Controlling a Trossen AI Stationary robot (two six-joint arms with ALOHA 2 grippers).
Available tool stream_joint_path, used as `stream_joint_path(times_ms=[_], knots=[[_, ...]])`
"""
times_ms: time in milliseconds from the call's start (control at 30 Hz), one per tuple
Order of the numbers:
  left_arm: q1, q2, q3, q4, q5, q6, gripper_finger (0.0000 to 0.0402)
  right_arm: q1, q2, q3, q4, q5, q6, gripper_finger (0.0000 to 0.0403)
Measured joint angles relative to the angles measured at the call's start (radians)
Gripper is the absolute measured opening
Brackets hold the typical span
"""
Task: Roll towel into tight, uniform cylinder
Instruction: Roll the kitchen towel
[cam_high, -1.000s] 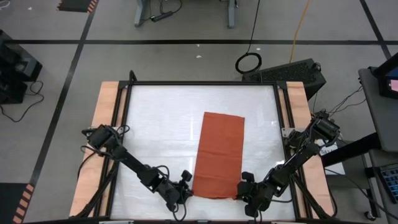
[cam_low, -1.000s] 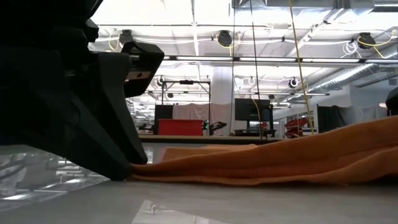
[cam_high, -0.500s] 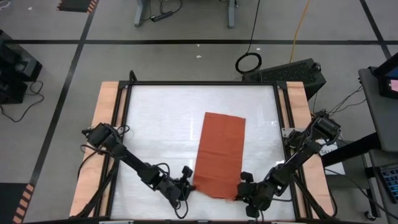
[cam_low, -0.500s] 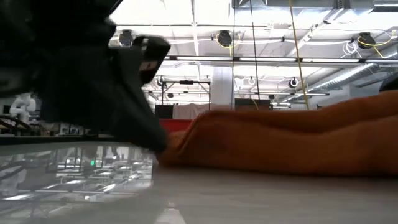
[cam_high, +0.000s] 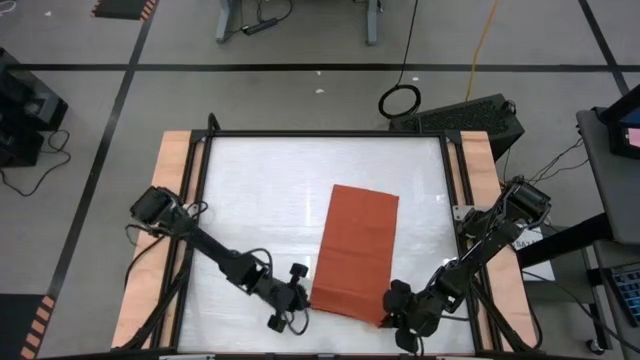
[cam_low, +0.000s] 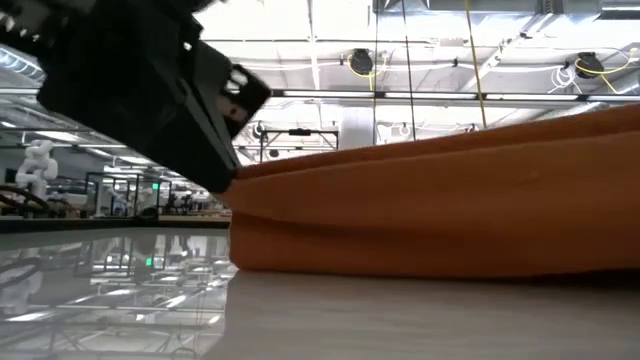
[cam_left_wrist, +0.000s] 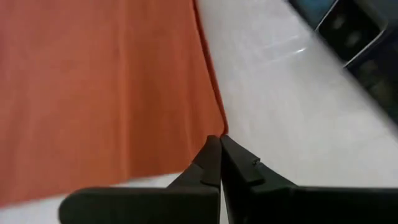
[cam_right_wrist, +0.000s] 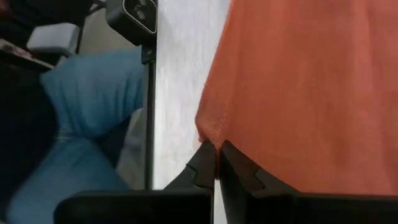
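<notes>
- The left gripper (cam_left_wrist: 219, 144) has its two dark fingers pressed together, pinching the near left corner of the towel (cam_high: 357, 252); in the left wrist view the cloth's corner runs right down into the seam between the fingertips.
- The right gripper (cam_right_wrist: 217, 149) is likewise clamped tight, its fingertips nipping the towel's near right corner, where the fabric puckers into a small gathered point.
- In the high view the left gripper (cam_high: 298, 299) sits at the cloth's near left corner and the right gripper (cam_high: 392, 306) at the near right corner, both close to the table's near edge.
- The towel is a rust-orange rectangle lying lengthwise on the white tabletop (cam_high: 260, 200), right of centre, its far end flat and slightly skewed.
- In the low view the near edge of the towel (cam_low: 430, 210) is raised off the surface, showing a thick orange band with a fold line along it, while the underside of the band rests on the glossy table (cam_low: 320, 320).
- A dark gripper body (cam_low: 150, 90) fills the upper left of the low view, its tip meeting the lifted cloth edge.
- Both arms reach in from the table's side rails, the left arm (cam_high: 215, 262) from the left, the right arm (cam_high: 470, 262) from the right.
- Blue fabric (cam_right_wrist: 87, 118) shows beyond the table edge in the right wrist view.
</notes>
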Motion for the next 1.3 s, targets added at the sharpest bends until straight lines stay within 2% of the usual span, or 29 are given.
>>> stream_joint_path(times_ms=[167,700,800,967,1033,1133,1300], knots=[[0.034,0.000,0.001,-0.004,0.119,-0.096,0.0000,0.000,0.000,0.000,0.009,-0.051,0.060,0.0002],[0.044,0.000,0.001,-0.030,0.126,-0.042,0.0000,0.001,0.000,0.000,0.009,-0.033,0.016,0.0005],[0.045,0.000,0.003,-0.095,0.127,-0.034,0.0000,0.001,0.000,0.000,0.018,-0.042,-0.004,0.0030],[0.048,-0.002,0.002,-0.259,0.128,-0.024,0.0017,0.007,-0.018,0.000,0.019,-0.107,-0.056,0.0111],[0.048,-0.003,0.004,-0.308,0.104,-0.018,0.0027,0.005,-0.036,0.000,-0.006,-0.107,-0.088,0.0144],[0.047,-0.028,0.005,-0.415,-0.008,-0.005,0.0042,-0.003,-0.071,0.001,-0.114,-0.044,-0.108,0.0177],[0.081,-0.110,-0.003,-0.620,-0.244,0.019,0.0061,-0.065,-0.100,0.000,-0.384,0.156,-0.106,0.0183]])
